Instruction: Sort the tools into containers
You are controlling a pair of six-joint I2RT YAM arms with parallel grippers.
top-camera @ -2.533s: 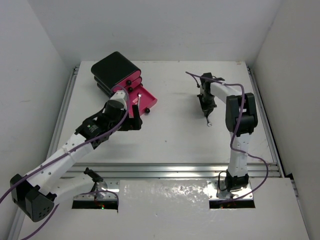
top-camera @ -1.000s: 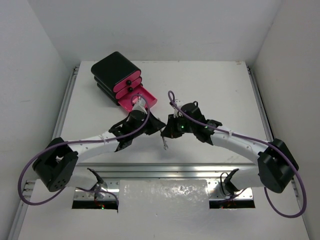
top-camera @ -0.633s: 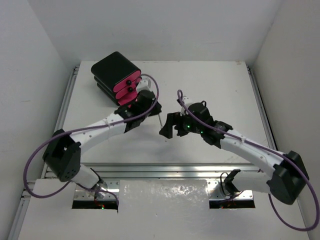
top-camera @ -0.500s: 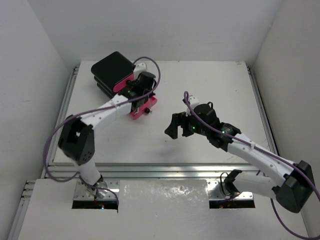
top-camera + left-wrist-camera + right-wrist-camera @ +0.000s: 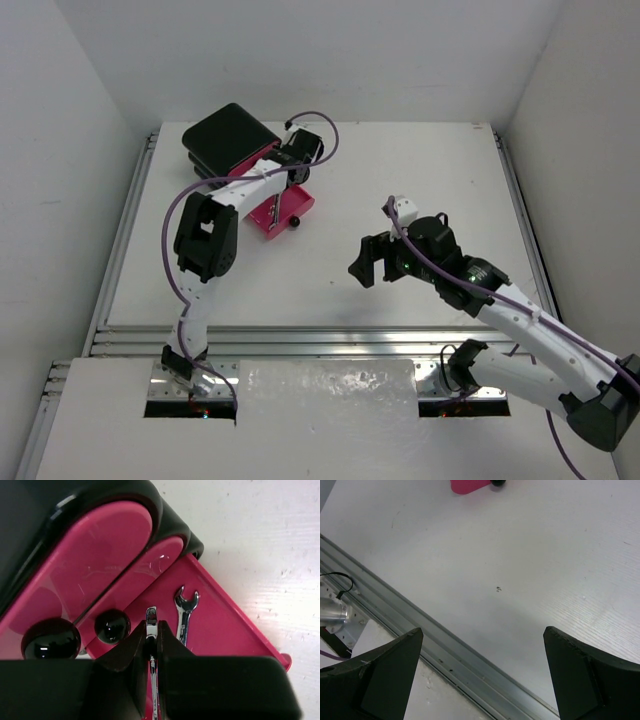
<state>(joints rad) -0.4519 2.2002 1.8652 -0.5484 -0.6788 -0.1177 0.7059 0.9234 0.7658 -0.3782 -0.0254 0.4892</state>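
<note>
Left gripper (image 5: 151, 641) pinches a wrench (image 5: 151, 616) above the drawer (image 5: 225, 630)
Second wrench (image 5: 185, 611) lies just right of it (right gripper (image 5: 480, 680) gapes).

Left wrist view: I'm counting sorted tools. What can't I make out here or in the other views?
Left wrist: the pincer hides the held wrench's lower end and the open drawer's near part.
Left wrist: the shut drawers hide their contents.
Top: drawer contents too small to tell.
Right wrist: the top edge cuts off the open drawer.
</note>
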